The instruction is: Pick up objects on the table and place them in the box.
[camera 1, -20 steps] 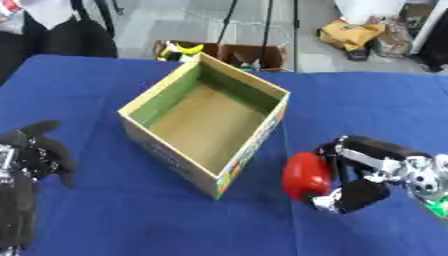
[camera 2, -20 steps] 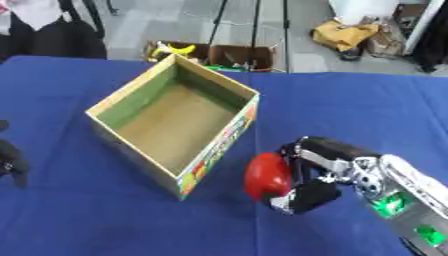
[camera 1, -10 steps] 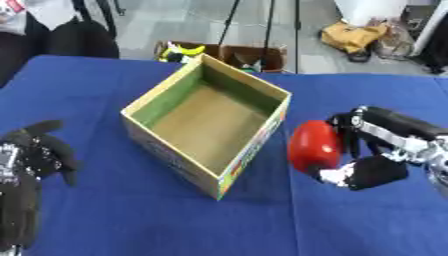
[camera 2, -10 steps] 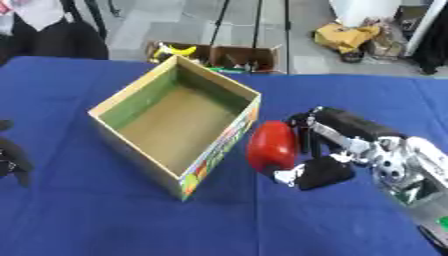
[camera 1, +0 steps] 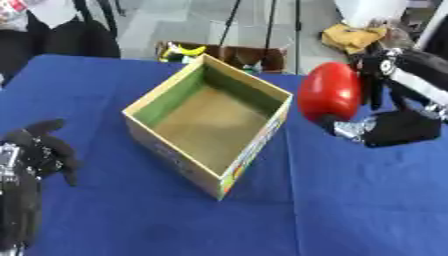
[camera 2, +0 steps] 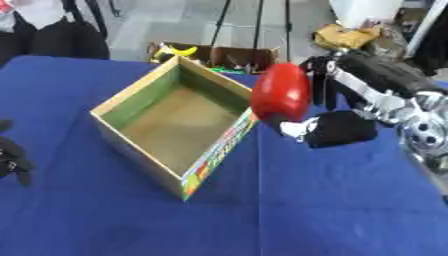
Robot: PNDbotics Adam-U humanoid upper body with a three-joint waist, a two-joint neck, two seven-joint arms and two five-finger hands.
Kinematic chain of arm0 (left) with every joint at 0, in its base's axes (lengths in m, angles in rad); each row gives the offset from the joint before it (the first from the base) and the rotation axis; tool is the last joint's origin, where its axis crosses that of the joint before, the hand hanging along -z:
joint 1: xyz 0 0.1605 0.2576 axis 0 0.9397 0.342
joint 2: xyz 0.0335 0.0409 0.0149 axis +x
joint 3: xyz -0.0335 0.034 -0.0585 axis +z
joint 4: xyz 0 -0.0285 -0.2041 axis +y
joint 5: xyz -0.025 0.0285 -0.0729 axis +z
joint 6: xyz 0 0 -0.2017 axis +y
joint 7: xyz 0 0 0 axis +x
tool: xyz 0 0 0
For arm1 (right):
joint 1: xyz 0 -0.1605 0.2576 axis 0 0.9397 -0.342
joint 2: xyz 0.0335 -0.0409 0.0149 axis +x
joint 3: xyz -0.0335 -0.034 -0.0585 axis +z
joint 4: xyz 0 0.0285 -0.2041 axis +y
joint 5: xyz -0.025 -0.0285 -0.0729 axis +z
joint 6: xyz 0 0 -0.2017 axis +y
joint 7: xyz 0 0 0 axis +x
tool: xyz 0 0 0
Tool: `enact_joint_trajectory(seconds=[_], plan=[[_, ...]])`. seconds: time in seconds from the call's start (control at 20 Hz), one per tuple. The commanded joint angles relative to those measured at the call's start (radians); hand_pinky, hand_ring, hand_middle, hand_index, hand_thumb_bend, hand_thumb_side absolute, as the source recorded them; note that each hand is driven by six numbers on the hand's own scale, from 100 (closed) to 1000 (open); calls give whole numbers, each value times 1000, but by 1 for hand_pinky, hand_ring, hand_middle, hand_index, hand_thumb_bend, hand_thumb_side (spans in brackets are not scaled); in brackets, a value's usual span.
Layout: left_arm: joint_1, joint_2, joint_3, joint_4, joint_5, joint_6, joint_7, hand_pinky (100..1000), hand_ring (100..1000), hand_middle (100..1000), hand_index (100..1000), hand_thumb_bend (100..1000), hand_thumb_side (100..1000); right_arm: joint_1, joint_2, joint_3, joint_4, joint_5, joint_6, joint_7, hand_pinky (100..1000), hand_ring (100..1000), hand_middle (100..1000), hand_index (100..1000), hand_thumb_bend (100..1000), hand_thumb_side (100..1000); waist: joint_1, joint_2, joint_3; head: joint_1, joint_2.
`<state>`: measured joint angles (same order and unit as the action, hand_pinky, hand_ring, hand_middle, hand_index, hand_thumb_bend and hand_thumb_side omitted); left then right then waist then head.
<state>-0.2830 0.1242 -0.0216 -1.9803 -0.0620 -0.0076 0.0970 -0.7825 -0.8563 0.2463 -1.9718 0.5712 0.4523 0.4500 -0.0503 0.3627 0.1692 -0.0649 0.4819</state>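
Beside the open box (camera 1: 254, 82), the right hand (camera 1: 385, 85) clasps a red object (camera 1: 329, 93) — smooth, rounded, glossy.

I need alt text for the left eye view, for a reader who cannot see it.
The robot's right hand holds a red round object in the air beside an open, empty cardboard box on a blue table. Its left hand rests open at the lower left.

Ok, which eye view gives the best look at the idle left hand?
The left eye view: the black left hand shows in large part at the lower left over the blue tablecloth, fingers relaxed, beside the open cardboard box. In the right eye view only a sliver of it shows at the left edge, cut off by the frame.
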Motion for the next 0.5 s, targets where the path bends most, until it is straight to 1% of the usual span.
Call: enact_joint_trajectory(seconds=[0.05, 0.25, 0.5], plan=[[-4, 22, -2, -20, -2, 0, -3, 269, 409, 429, 742, 100, 1000, -61, 2, -8, 31, 21, 5, 0, 191, 445, 426, 433, 100, 607, -1, -25, 4, -7, -1], [-2, 23, -4, -20, -2, 2, -6, 269, 409, 429, 742, 100, 1000, -148, 54, 9, 110, 37, 4, 2, 188, 441, 423, 431, 100, 612, -7, -24, 14, -14, -1], [-3, 23, -7, -20, -1, 1, -9, 268, 409, 429, 742, 100, 1000, -248, 144, 30, 235, 72, -6, -5, 187, 437, 423, 431, 100, 618, -13, -20, 32, -26, -6]])
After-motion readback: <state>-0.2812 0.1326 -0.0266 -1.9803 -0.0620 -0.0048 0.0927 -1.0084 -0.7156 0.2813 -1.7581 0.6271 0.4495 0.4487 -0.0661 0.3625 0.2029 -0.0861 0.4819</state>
